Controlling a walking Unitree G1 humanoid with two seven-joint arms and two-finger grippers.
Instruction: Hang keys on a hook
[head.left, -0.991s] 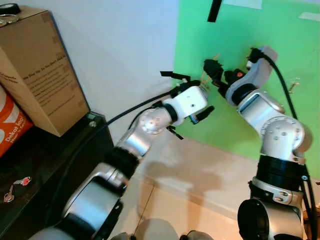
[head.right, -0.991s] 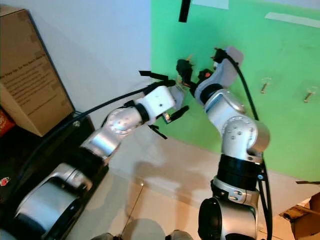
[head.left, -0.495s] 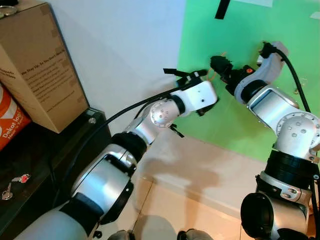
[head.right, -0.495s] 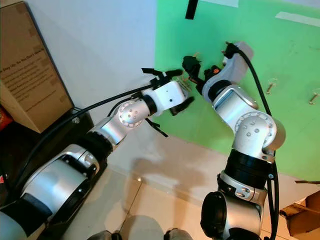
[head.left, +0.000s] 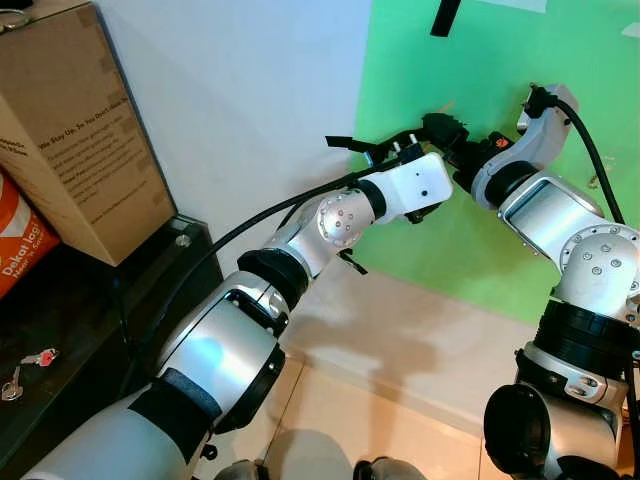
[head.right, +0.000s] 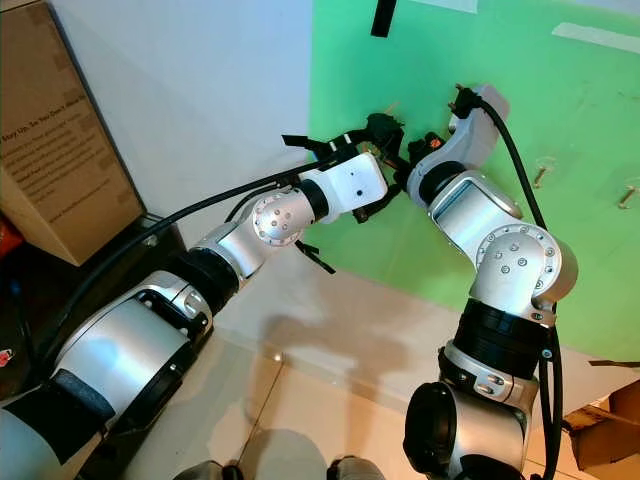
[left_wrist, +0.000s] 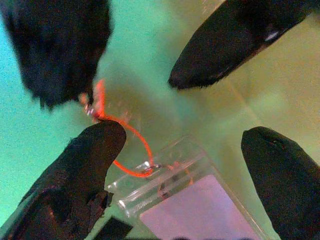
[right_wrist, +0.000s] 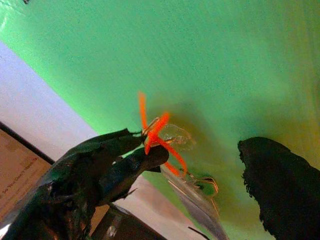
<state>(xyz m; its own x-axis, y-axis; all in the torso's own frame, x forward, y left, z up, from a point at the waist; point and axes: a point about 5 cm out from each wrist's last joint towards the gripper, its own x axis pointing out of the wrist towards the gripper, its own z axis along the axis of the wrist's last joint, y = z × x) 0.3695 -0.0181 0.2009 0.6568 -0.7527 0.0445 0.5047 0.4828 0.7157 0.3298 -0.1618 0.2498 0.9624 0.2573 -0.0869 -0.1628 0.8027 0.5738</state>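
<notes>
At the far left a brown cardboard box (head.left: 75, 130) stands on a dark shelf (head.left: 150, 290), with an orange package (head.left: 22, 255) tucked beside it and a small key with a red tag (head.left: 38, 357) lying on the shelf's dark top. A white wall (head.left: 240, 90) runs from there to a green board (head.left: 480, 230).

The left arm reaches up and across to the board's left part, and the left end effector (head.left: 405, 140) is pressed close to the green surface — its two black fingers (left_wrist: 75, 165) stand apart in the left wrist view, one tip touching an orange cord loop (left_wrist: 127, 145). That loop threads through a clear plastic key tag (left_wrist: 185, 195) with a pale insert, hanging against the board.

Just to the right, the right end effector (head.left: 450, 135) meets it at the same spot. In the right wrist view its fingers (right_wrist: 277, 185) are spread wide, one on each side of a clear hook (right_wrist: 172, 135) stuck to the board, and the orange cord sits at that hook — whether it is fully over the hook cannot be told.

Further right on the board are two more small hooks (head.right: 540, 172).
</notes>
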